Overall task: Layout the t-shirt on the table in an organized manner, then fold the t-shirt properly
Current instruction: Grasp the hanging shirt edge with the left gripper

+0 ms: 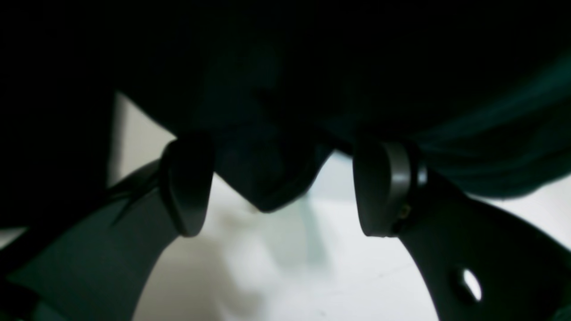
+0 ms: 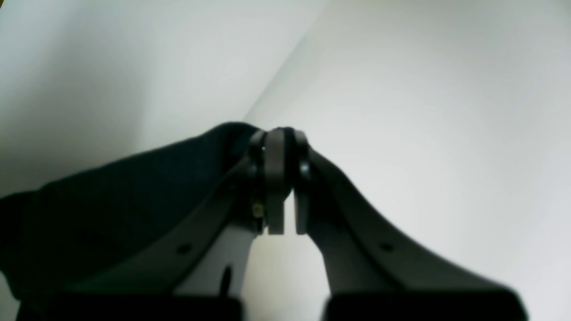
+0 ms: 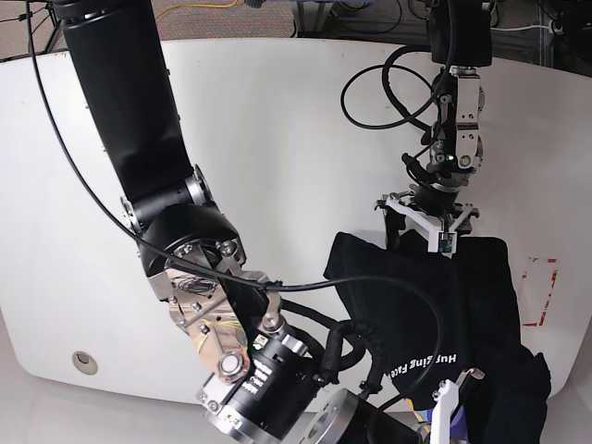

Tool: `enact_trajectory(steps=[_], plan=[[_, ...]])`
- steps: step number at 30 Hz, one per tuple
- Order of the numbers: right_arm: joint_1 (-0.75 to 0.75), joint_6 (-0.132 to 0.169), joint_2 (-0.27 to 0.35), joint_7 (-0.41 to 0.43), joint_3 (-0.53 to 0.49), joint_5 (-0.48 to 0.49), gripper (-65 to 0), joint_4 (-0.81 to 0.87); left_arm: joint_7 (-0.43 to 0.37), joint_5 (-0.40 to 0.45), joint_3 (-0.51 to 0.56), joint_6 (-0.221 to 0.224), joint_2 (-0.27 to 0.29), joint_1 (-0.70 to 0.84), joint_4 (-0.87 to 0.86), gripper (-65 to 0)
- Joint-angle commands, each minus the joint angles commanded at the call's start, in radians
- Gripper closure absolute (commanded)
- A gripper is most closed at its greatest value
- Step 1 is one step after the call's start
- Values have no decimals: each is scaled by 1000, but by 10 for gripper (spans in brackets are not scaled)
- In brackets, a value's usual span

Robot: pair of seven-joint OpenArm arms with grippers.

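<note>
Your right gripper (image 2: 280, 178) has its jaws clamped on an edge of the black t-shirt (image 3: 435, 305), which lies bunched on the near right part of the white desk (image 3: 277, 120), beside the red tape mark (image 3: 539, 294). Your left gripper (image 1: 279, 187) has its jaws apart, with a fold of cloth hanging between them, ungripped. Lift now and only one side rises (the pinch looks thin), so the shirt may slip free or drag into a worse heap.

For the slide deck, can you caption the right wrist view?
Right gripper shut on a fold of the black t-shirt, lifted over the white table.
</note>
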Motion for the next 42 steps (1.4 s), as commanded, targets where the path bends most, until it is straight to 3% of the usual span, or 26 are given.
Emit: enact_trajectory(steps=[2, 5, 8, 11, 16, 18, 42], plan=[[0, 0, 0, 0, 0, 0, 0, 0, 0, 0, 0, 0, 0, -15, -2, -438], [-2, 2, 0, 0, 0, 0, 0, 0, 0, 0, 0, 0, 2, -20, -2, -336], [-6, 2, 0, 0, 0, 0, 0, -2, 5, 2, 0, 0, 2, -25, -2, -287], [-9, 2, 2, 0, 0, 0, 0, -2, 5, 2, 0, 0, -3, -25, -2, -333], [-14, 2, 2, 0, 0, 0, 0, -2, 3, 2, -6, 3, -5, -20, -3, -492], [-15, 2, 2, 0, 0, 0, 0, -2, 3, 2, -6, 3, -5, -18, -3, -524], [-35, 2, 5, 0, 0, 0, 0, 0, 2, -5, -52, 0, -6, 84, -26, -528]])
